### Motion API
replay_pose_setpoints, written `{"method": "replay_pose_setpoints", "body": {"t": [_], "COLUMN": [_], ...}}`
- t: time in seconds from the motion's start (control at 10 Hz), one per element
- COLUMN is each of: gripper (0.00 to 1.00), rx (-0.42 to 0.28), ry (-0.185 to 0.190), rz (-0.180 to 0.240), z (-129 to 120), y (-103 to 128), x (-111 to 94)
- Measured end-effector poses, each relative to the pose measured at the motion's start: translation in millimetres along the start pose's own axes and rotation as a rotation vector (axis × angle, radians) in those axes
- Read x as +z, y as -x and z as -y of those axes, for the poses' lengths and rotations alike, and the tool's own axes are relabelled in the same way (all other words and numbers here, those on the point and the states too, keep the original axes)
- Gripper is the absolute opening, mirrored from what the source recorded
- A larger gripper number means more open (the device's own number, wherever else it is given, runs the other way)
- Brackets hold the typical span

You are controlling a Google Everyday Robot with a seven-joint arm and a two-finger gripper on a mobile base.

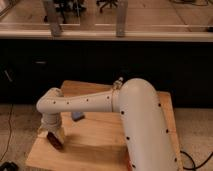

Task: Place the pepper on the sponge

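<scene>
Gripper (52,134) over pepper (56,142) at table's (100,146) front-left, sponge (77,116) behind.

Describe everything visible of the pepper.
The pepper is small, dark red, elongated and tapering. It shows slanted near the wooden table's corner at the view's lower left, directly under the tool, which covers its upper end. Whether it rests on the wood or is lifted cannot be told.

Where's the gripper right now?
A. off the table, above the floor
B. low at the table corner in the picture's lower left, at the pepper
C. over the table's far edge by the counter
B: the gripper is low over the wooden table's lower-left corner, right at the dark red pepper.
</scene>
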Motion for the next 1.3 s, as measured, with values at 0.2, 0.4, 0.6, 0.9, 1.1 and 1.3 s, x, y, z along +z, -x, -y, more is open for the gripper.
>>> {"method": "replay_pose_setpoints", "body": {"t": [0.2,0.4,0.6,0.9,1.1,1.3], "gripper": [0.80,0.80,0.80,0.59,0.41,0.19], "rx": [-0.014,-0.025,-0.033,-0.037,-0.039,-0.040], "ry": [0.014,0.030,0.043,0.047,0.047,0.045], "rz": [0.002,0.005,0.008,0.007,0.007,0.007], "z": [-0.9,-1.7,-2.1,-4.2,-4.8,-5.3], "y": [1.6,2.1,1.6,-0.2,-0.1,-0.3], "x": [3.7,9.5,15.0,18.7,19.1,18.2]}}
